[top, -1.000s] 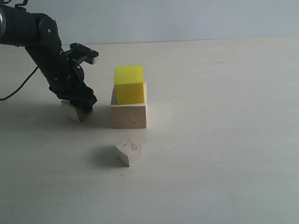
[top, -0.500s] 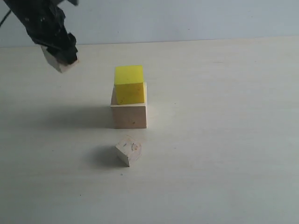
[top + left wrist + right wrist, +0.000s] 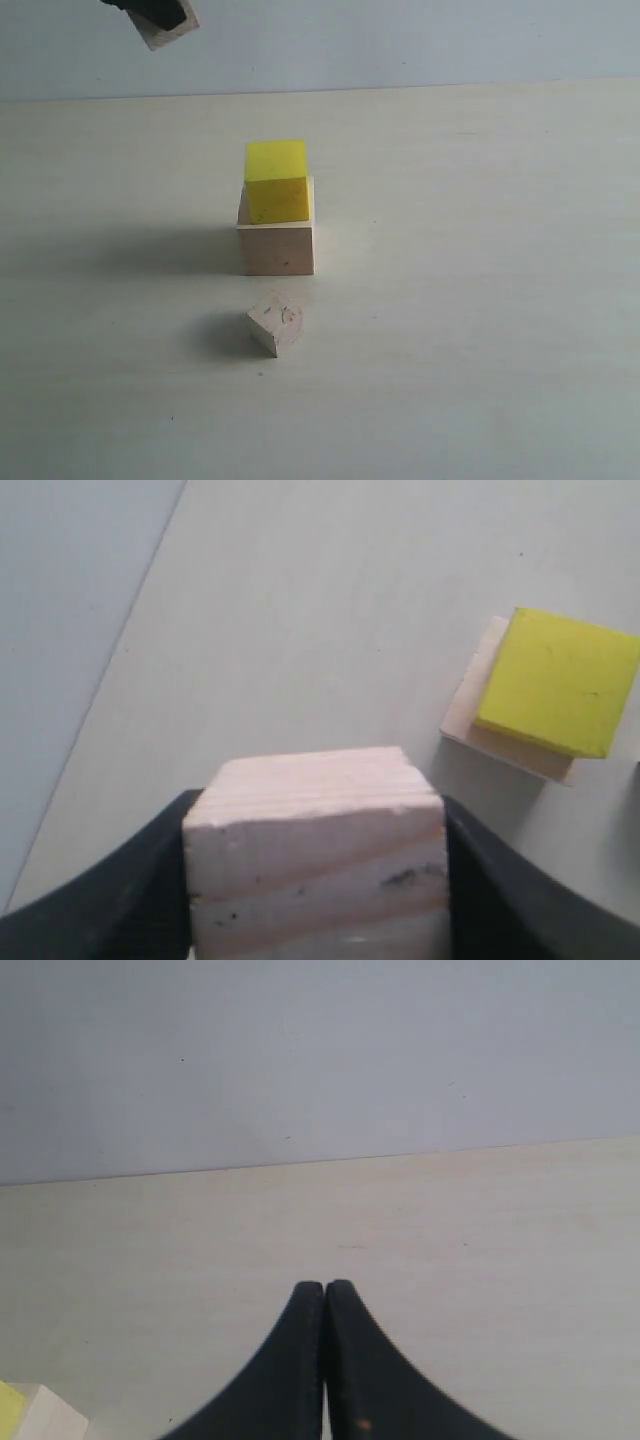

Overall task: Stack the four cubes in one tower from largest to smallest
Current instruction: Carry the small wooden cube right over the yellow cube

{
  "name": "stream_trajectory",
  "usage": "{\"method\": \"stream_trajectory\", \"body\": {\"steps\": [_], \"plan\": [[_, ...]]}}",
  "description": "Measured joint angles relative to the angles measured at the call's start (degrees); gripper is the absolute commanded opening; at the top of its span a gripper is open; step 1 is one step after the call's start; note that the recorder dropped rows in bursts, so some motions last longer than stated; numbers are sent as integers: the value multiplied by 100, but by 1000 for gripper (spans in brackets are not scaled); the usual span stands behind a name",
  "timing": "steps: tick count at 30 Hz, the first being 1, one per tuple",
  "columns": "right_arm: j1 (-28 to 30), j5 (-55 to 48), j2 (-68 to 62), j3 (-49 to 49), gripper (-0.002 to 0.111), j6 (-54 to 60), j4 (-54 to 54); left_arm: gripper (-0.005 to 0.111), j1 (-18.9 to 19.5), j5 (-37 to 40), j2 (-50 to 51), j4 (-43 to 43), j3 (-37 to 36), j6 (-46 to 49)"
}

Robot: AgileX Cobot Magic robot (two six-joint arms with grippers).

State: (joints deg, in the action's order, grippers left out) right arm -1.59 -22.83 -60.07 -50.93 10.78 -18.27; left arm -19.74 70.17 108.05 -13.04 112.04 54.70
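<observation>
Possession of the small bare wooden cube (image 3: 310,790) was held by the left gripper (image 3: 316,900), whose jaws were seen pinching it on two opposite flat sides. The cube was lifted high above the table (image 3: 480,300), at the upper left edge of the exterior view, well apart from the other cubes and somewhat tilted. The right gripper (image 3: 325,1305) was seen with its fingers pressed together and nothing between them. The bright yellow cube (image 3: 276,180) was found seated on the large pale wooden cube (image 3: 277,250). The smallest cube (image 3: 276,322), marked with a knot, lay on the table just in front of that pair, turned at an angle. The held cube was judged stiff, light and unlikely to be harmed by handling, though its smooth faces could be expected to slip under a loose pinch. A hold across the middle of opposite sides, with the underside left free, was judged best, so that the cube could be set flat on the yellow top. The yellow cube itself was judged easily nudged off its seat by a careless touch.
</observation>
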Motion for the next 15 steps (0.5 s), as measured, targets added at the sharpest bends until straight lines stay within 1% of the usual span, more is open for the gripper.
{"method": "stream_trajectory", "body": {"steps": [1, 5, 9, 15], "plan": [[0, 0, 0, 0, 0, 0, 0, 0, -46, 0, 60, 0, 0, 36], [0, 0, 0, 0, 0, 0, 0, 0, -460, 0, 392, 0, 0, 422], [0, 0, 0, 0, 0, 0, 0, 0, -715, 0, 608, 0, 0, 680], [0, -9, 0, 0, 0, 0, 0, 0, -795, 0, 696, -12, 0, 799]]}}
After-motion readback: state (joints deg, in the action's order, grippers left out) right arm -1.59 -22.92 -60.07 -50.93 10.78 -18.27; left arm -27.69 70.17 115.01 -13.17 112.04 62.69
